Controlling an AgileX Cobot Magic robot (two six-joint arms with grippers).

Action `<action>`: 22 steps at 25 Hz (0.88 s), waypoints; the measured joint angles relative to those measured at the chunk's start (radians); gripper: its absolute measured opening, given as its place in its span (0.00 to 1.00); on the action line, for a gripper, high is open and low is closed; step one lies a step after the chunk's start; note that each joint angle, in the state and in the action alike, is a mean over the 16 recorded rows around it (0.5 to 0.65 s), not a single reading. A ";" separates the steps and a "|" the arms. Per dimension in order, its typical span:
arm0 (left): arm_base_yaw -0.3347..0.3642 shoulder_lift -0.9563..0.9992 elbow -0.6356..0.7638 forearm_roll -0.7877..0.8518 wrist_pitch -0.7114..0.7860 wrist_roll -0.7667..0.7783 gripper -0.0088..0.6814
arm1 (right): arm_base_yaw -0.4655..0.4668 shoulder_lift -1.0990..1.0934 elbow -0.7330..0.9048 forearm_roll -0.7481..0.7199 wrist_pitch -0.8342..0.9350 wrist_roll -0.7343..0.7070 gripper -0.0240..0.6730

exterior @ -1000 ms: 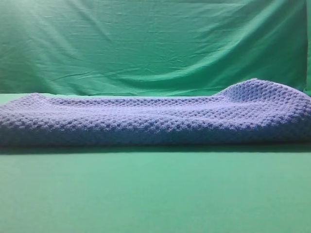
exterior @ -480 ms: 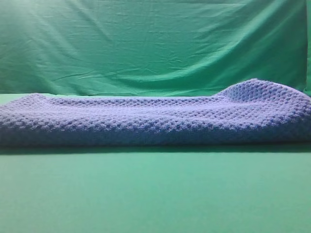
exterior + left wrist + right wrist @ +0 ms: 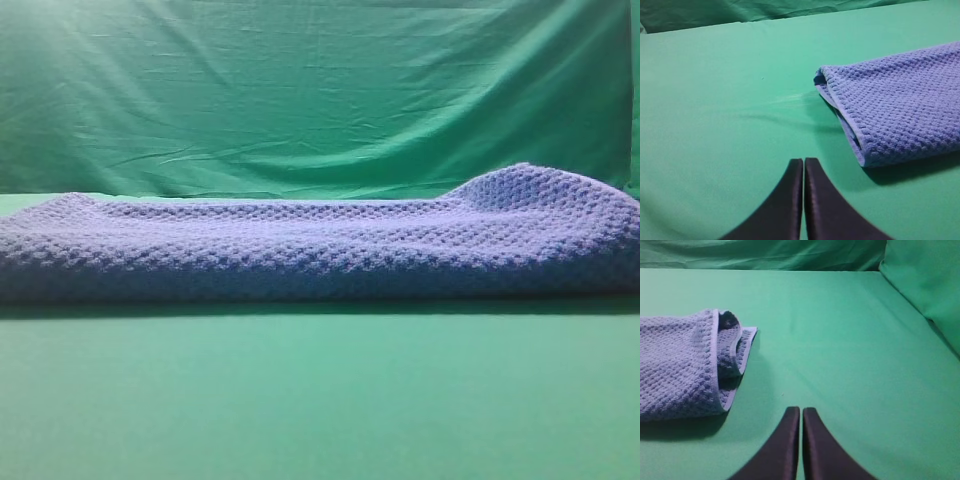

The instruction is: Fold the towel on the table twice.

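The blue-grey waffle-weave towel (image 3: 320, 245) lies folded in layers across the green table (image 3: 320, 400), wider than the exterior view, with a raised hump at its right end. Its left end (image 3: 895, 100) shows in the left wrist view, layers stacked. Its right end (image 3: 685, 365) shows in the right wrist view, with curled edges. My left gripper (image 3: 804, 162) is shut and empty, over bare table left of the towel. My right gripper (image 3: 801, 411) is shut and empty, over bare table right of the towel. Neither gripper shows in the exterior view.
A wrinkled green backdrop sheet (image 3: 320, 90) hangs behind the table. In the right wrist view the backdrop (image 3: 925, 280) rises at the far right. Bare green table lies in front of the towel and beside both ends.
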 joint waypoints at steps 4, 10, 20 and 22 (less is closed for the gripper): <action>0.003 0.000 0.000 0.000 0.000 0.000 0.01 | -0.018 0.000 0.000 0.000 0.000 0.000 0.03; 0.003 0.000 0.000 0.000 0.000 0.000 0.01 | -0.020 0.000 0.000 0.000 0.000 0.000 0.03; 0.003 0.000 0.000 0.000 0.000 0.000 0.01 | -0.020 0.000 0.000 0.000 0.000 0.000 0.03; 0.003 0.000 0.000 0.000 0.000 0.000 0.01 | -0.020 0.000 0.000 0.000 0.000 -0.001 0.03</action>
